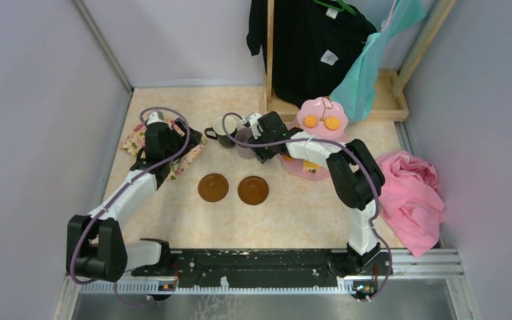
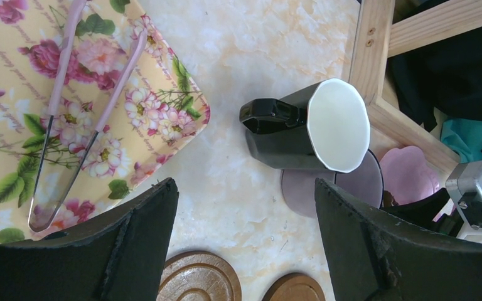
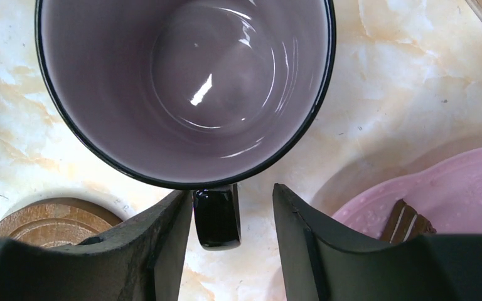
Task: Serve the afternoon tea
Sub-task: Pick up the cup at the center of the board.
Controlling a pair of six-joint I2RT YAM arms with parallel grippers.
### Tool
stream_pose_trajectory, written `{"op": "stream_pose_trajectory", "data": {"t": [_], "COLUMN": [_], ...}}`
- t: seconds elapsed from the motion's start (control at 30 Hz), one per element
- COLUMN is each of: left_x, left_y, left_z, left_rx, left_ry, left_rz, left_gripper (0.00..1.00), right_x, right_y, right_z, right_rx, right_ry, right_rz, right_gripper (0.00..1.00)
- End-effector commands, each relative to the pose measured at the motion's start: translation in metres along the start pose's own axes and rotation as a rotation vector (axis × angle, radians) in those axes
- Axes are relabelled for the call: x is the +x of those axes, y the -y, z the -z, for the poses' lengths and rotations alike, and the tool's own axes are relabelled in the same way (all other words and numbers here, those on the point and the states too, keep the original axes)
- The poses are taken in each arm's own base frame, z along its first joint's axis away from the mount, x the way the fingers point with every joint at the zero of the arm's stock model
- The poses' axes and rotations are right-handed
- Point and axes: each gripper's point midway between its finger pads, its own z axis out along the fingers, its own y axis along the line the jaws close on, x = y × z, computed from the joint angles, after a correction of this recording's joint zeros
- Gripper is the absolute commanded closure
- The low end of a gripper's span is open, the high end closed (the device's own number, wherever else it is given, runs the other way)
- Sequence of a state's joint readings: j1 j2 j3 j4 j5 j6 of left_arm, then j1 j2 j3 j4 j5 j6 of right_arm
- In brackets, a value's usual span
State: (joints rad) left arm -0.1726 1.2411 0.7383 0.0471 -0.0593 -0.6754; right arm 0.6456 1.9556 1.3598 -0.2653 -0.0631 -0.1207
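Mid-table, nearest me: left coaster (image 1: 213,188) and right coaster (image 1: 253,190), side by side, a little apart, both bare.

Right hand (image 3: 232,200): low over the table (image 1: 293,213), just past the right coaster. Fingers partly open, one on each side of the smoky mug's handle (image 3: 216,219). Inner finger is right against the handle; the other shows a clear gap. Not clamped, nothing lifted.

Smoky mug (image 3: 188,81): upright on the table, empty, handle pointing right.

Black mug (image 2: 282,138): upright, white inside, just behind and left of the smoky mug. Can't tell if the two touch. Its handle points toward the tray.

Left hand (image 2: 246,188): spread wide, holding nothing, hanging above the near right corner of the tray (image 2: 0,75). Pink tongs (image 2: 63,66) lie on the tray, untouched.

Stand (image 1: 321,107): just right of the mugs. My right forearm crosses over its lower tier. Two orange snacks (image 1: 311,121) sit on the top tier. A brown snack (image 3: 408,222) lies on the low tier beside my right fingers. Other snacks are hidden under the arm.

Far right: a pink cloth (image 1: 410,190) bunched at the table edge. At the back stands a wooden rack (image 1: 387,100) with a black shirt (image 1: 313,53) hanging from it.
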Motion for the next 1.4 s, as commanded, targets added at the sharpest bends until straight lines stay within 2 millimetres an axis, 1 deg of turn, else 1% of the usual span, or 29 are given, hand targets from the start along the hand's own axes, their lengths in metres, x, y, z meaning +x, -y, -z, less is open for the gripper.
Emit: {"op": "stream_pose_trajectory", "data": {"t": [0.0, 0.27, 0.43, 0.53, 0.77, 0.9, 1.0, 1.37], "left_x": [-0.013, -0.011, -0.01, -0.01, -0.008, -0.006, -0.005, -0.004], "left_y": [0.012, 0.01, 0.01, 0.011, 0.011, 0.011, 0.011, 0.01], "left_z": [-0.002, -0.004, -0.004, -0.004, -0.005, -0.006, -0.006, -0.004], "left_rx": [0.036, 0.031, 0.033, 0.036, 0.039, 0.042, 0.042, 0.048], "left_ry": [0.04, 0.036, 0.034, 0.034, 0.026, 0.022, 0.019, 0.021], "left_rz": [-0.006, -0.005, -0.002, 0.0, 0.006, 0.011, 0.011, 0.023], "left_gripper": [0.15, 0.15, 0.15, 0.15, 0.15, 0.15, 0.15, 0.15], "right_x": [-0.042, -0.046, -0.047, -0.051, -0.045, -0.043, -0.041, -0.048], "right_y": [0.004, 0.005, 0.004, 0.002, 0.001, 0.0, -0.001, -0.003], "right_z": [0.005, 0.006, 0.004, 0.005, -0.002, -0.004, -0.005, 0.012], "right_rx": [-0.009, -0.009, -0.014, -0.023, -0.028, -0.036, -0.038, -0.031], "right_ry": [0.12, 0.132, 0.135, 0.146, 0.129, 0.125, 0.123, 0.163], "right_rz": [0.027, 0.031, 0.031, 0.025, 0.014, 0.009, 0.007, -0.015], "right_gripper": [0.5, 0.52, 0.55, 0.59, 0.66, 0.76, 0.81, 0.89]}}
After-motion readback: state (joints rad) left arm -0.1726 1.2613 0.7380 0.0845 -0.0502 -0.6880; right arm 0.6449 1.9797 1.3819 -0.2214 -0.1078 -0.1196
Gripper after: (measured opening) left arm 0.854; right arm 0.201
